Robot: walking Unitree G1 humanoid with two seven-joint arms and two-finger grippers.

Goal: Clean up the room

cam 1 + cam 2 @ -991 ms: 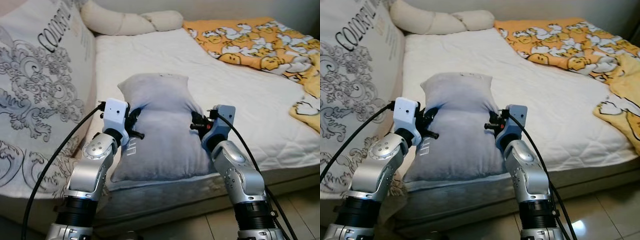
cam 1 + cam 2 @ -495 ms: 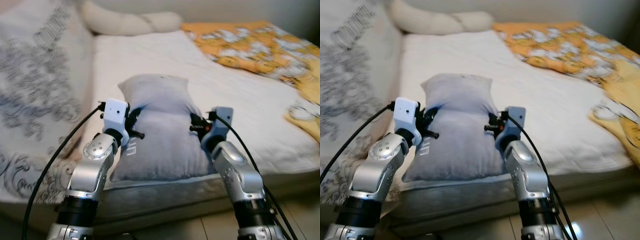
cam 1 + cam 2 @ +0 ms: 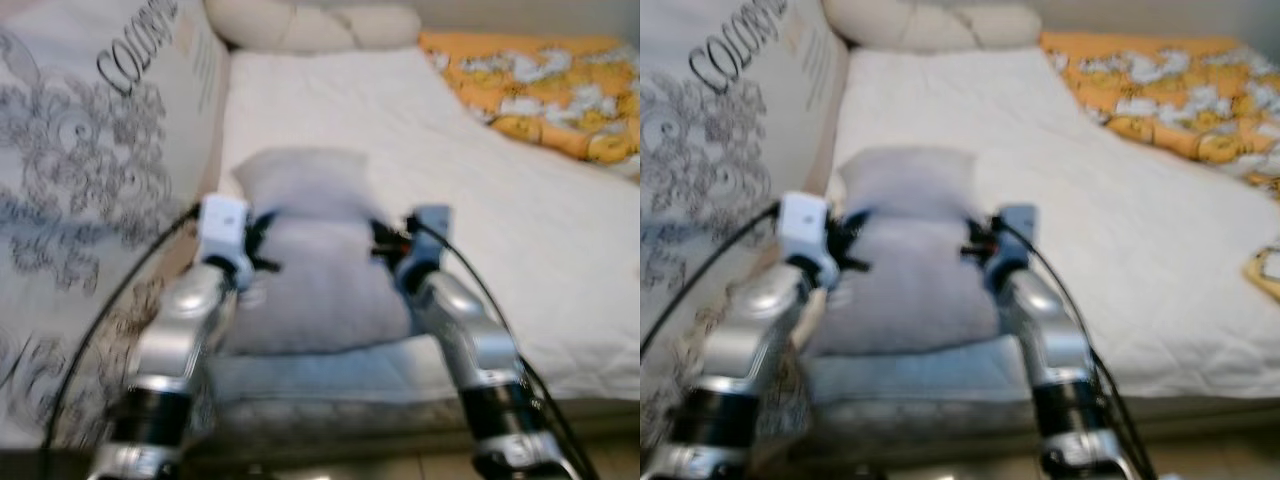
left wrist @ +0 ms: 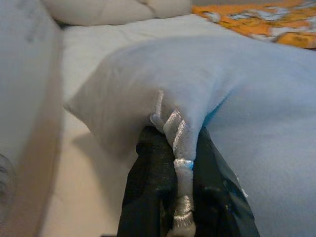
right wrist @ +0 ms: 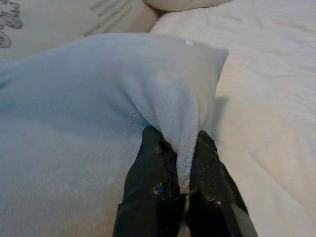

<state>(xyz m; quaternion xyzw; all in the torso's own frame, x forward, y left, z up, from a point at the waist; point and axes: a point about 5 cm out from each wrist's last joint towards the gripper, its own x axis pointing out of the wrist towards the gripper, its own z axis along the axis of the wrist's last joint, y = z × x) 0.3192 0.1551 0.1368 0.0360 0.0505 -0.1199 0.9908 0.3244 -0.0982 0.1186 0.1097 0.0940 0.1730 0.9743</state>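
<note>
Currently we are gripping a grey pillow (image 3: 312, 262) with both arms, head views blurred. Our left gripper (image 4: 180, 163) is pinching the pillow's left edge, its black fingers (image 4: 148, 187) clamped together on a bunched fold with silvery stitched lettering running between them. Our right gripper (image 5: 180, 170) is pinching the pillow's right edge, fingers (image 5: 153, 173) squeezed tight on a fold of the soft fabric. The pillow is held up above the white mattress (image 3: 520, 240) near its front edge, between our two silver arms, its middle cinched where we are holding it. A big patterned cushion (image 3: 90, 190) with grey scrollwork and black lettering is leaning just beside the pillow on our left. A cream knotted bolster (image 3: 310, 22) is lying at the far end of the bed, well apart from the pillow. An orange cartoon-print blanket (image 3: 540, 85) is spreading over the far right part of the mattress. Black cables are trailing from both wrists.
</note>
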